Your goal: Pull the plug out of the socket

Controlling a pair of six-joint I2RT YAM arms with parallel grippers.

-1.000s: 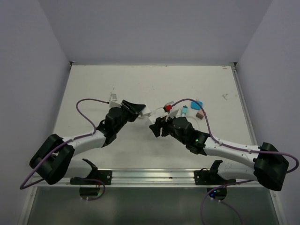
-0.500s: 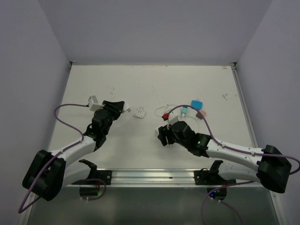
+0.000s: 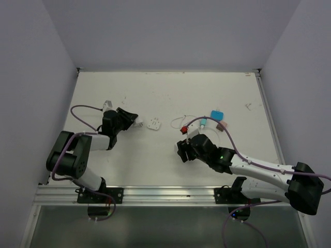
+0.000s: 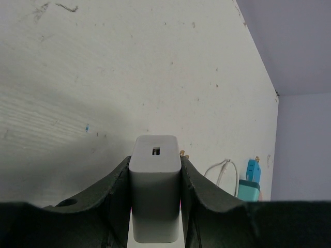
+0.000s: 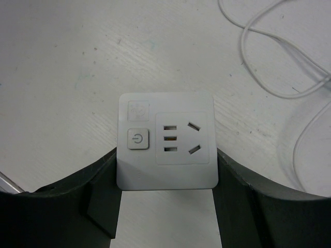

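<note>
**Plug and socket apart, one in each gripper**

Left side: left gripper (image 4: 155, 161) is clamped narrow on the charger plug (image 4: 155, 191), a white block with rounded edges. One finger sits on each side face and the end with a single small slot faces the wrist camera. It's held above the table (image 3: 207, 93), at the left-middle of the surface in the top view.

Centre: a small rounded white adapter (image 3: 153, 124) lies loose on the table just right of the left gripper, touching neither gripper.

Right of centre: right gripper (image 5: 165, 155) is at about mid-opening, closed on the socket (image 5: 165, 142), fingers on its left and right sides. The face toward the wrist camera has a square power button, three short slots and two angled slots. Nothing is plugged into that face. Socket is well apart from the charger plug.

Further right, on the table: a looping white cable (image 5: 269, 46) and a teal plug (image 3: 217, 114).
</note>
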